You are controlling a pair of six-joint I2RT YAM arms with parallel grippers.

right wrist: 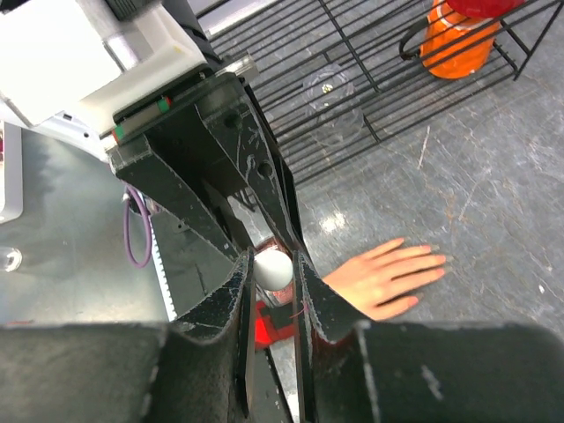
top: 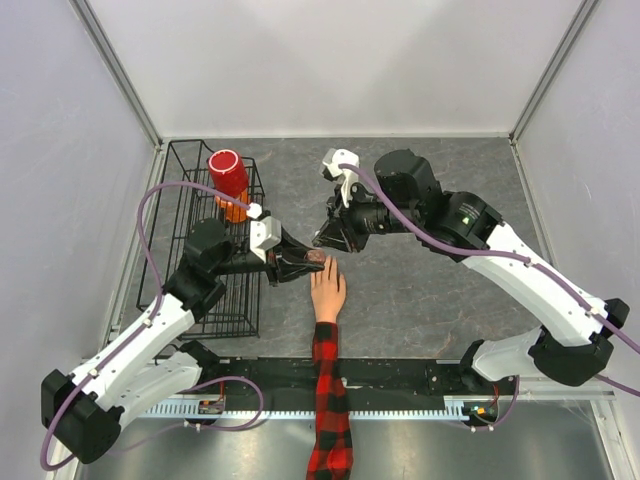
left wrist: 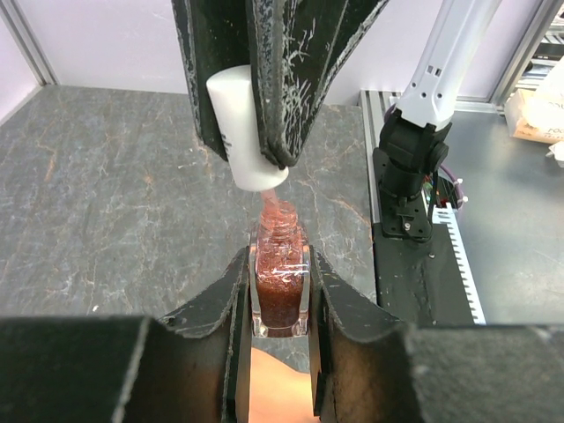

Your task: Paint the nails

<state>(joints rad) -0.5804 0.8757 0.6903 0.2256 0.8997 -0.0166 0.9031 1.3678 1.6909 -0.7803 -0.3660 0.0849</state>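
Grey table (top: 420, 300), clamped bottle (left wrist: 280, 295), clamped cap (left wrist: 234, 123), nails (right wrist: 436, 262)

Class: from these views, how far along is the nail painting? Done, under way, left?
Done: the polish bottle is uncapped, clamped in the left gripper. Under way: the right gripper holds the white cap, its brush at the bottle's neck. Left: the nails on the mannequin hand show no glitter, so all painting remains.
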